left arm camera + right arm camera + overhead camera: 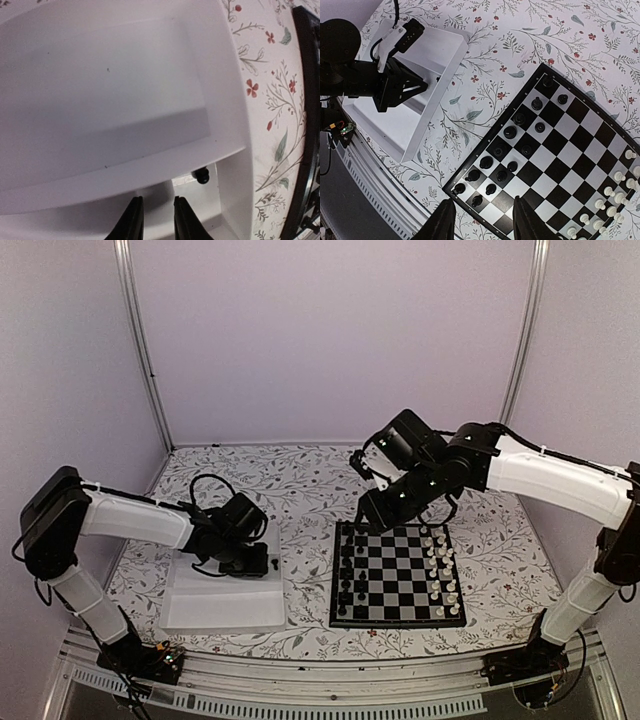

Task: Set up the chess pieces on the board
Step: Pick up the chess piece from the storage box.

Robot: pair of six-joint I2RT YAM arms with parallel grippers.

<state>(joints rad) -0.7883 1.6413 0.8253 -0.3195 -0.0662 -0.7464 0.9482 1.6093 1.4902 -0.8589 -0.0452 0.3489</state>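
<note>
On the bench (300, 480), the board (398, 575) lies right of centre. The chess pieces (348, 575) stand on it in the two files along its left edge, and the other set of pieces (440, 575) in the two files along its right edge. The tray (225, 615) lies on the bench left of the board, apart from it. One loose chess piece (202, 175) lies in the tray, near the wall that faces the board. The left pincer (158, 200) hangs over the tray, just beside that piece. The right pincer (484, 200) hangs above the board's far left corner.
</note>
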